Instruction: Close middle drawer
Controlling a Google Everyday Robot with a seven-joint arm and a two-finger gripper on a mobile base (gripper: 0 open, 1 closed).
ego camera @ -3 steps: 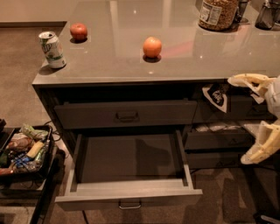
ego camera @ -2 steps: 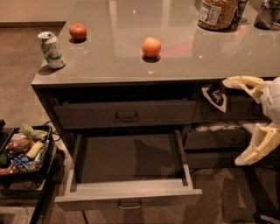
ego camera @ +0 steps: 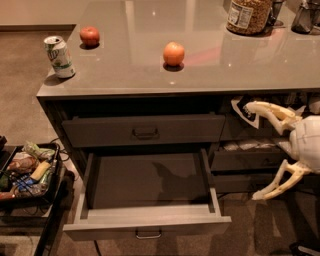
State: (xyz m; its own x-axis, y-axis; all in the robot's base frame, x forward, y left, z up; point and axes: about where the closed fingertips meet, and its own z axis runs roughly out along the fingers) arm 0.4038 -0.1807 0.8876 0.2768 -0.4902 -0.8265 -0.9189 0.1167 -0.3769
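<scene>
One middle drawer [ego camera: 148, 227] is sitting pulled out; one gripper [ego camera: 252, 151] is hovering right of it, spread wide, empty; one can [ego camera: 59, 56] above-left.

- The grey glossy counter top [ego camera: 250, 65] carries the can, fruit and jars, and light reflects off it.
- A green-and-white drinks can [ego camera: 59, 56] stands upright near the front left corner.
- A red apple [ego camera: 89, 36] lies just behind the can.
- An orange fruit [ego camera: 173, 53] lies near the middle, well apart from both.
- A jar with a label [ego camera: 248, 15] stands at the back right.
- The gripper [ego camera: 251, 151] hangs below the counter's right end, with its fingers spread wide.
</scene>
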